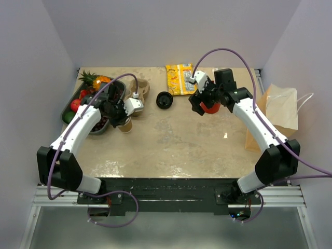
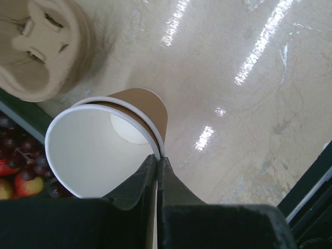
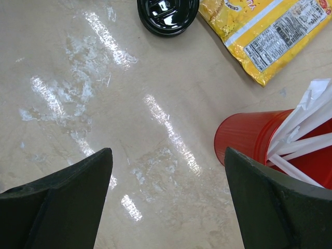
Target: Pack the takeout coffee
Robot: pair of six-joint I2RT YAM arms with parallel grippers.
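No lidded brown cup shows in any view. My left gripper [image 1: 124,119] is shut on the rim of a lidless brown paper cup [image 1: 126,126] with a white inside. In the left wrist view the fingertips [image 2: 157,158] pinch the cup wall [image 2: 93,150], one finger inside and one outside; a second rim sits nested there. A loose flat black lid [image 1: 165,99] lies on the table, also seen at the top of the right wrist view [image 3: 167,14]. My right gripper [image 1: 199,104] is open and empty above bare table [image 3: 168,155].
A red cup of white straws [image 3: 249,137] stands right beside the right finger. A yellow snack bag [image 1: 179,78] lies at the back. A fruit tray [image 1: 70,106] and a cardboard cup carrier [image 2: 36,46] are at the left. A brown paper bag [image 1: 280,111] lies at the right edge.
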